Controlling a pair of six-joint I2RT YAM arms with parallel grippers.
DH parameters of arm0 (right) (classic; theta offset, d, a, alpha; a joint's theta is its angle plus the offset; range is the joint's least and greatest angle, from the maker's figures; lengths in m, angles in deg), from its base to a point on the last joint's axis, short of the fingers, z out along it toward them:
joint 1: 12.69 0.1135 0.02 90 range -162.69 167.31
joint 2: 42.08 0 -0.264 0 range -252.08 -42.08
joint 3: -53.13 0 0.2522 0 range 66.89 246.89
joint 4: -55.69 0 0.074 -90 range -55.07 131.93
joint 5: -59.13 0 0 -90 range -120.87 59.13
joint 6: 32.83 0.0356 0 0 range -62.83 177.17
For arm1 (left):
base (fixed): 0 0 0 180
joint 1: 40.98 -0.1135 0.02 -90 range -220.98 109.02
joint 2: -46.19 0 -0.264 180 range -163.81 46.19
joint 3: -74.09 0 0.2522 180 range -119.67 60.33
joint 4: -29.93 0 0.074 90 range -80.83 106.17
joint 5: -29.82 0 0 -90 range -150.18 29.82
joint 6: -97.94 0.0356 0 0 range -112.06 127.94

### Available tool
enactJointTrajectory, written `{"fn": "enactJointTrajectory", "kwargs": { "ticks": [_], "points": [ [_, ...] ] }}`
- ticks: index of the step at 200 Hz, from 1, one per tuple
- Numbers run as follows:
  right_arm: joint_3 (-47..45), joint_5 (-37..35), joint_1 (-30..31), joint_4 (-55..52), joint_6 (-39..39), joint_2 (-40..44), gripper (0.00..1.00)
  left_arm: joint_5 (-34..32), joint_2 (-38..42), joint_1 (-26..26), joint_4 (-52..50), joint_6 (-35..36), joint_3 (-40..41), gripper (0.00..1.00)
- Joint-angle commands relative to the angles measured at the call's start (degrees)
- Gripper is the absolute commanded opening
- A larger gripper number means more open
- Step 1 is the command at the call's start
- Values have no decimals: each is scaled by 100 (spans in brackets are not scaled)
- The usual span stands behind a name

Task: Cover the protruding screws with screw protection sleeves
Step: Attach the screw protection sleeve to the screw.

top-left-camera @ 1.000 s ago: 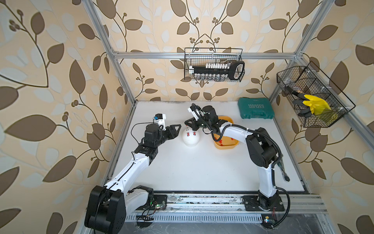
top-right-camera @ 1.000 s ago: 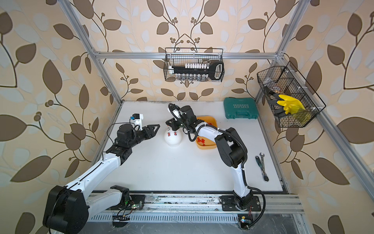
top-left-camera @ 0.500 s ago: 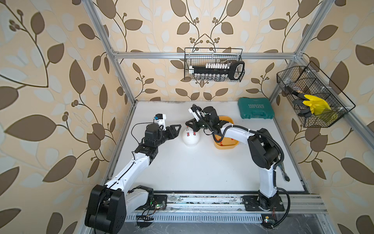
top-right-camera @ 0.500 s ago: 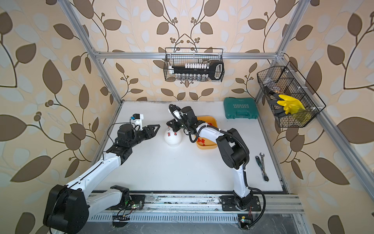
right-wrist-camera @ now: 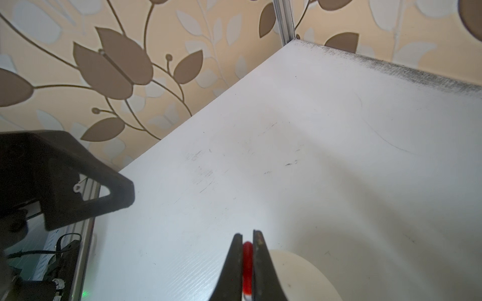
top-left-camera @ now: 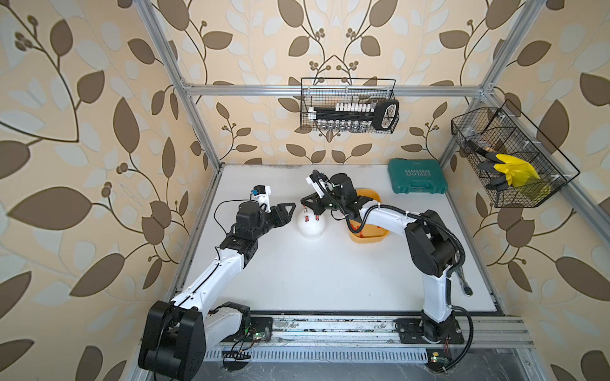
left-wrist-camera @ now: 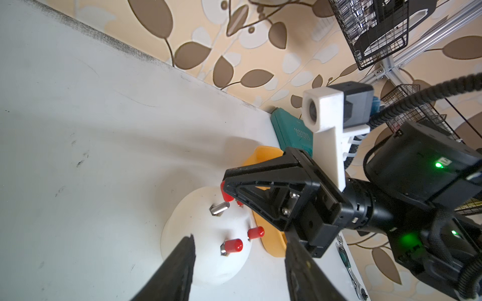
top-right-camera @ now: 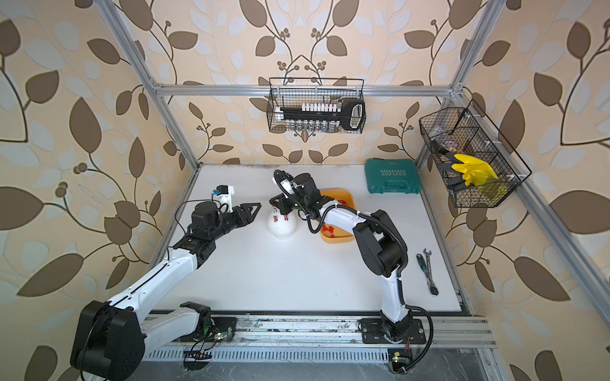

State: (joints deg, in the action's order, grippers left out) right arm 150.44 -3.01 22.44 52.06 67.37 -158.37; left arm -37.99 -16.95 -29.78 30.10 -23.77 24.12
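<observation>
Sleeve (right-wrist-camera: 247,260) is pinched between the right fingers (right-wrist-camera: 234,268), at the top of the dome (left-wrist-camera: 206,260). Beside their tips stands a bare screw (left-wrist-camera: 219,208). Two capped screws (left-wrist-camera: 232,245) lie nearer the left fingers (left-wrist-camera: 180,268), which gape empty near the dome. Spare sleeves (top-right-camera: 327,228) lie in the tray (top-right-camera: 336,241) behind the right fingers.

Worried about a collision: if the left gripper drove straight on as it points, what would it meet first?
Probably the white dome, between the left gripper's open jaws in its wrist view; the right gripper, pinching a red sleeve over it, is close. Depth unclear.
</observation>
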Motion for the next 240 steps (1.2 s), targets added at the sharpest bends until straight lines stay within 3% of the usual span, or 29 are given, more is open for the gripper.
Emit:
{"fn": "enactJointTrajectory", "kwargs": {
  "ticks": [1, 240],
  "points": [
    [-180, -83, 54, 38, -88, 206, 9, 39, 20, 5, 135, 53, 34, 58],
    [-562, -298, 98, 133, -241, 454, 8, 39, -10, 5, 157, 15, 31, 58]
  ]
}}
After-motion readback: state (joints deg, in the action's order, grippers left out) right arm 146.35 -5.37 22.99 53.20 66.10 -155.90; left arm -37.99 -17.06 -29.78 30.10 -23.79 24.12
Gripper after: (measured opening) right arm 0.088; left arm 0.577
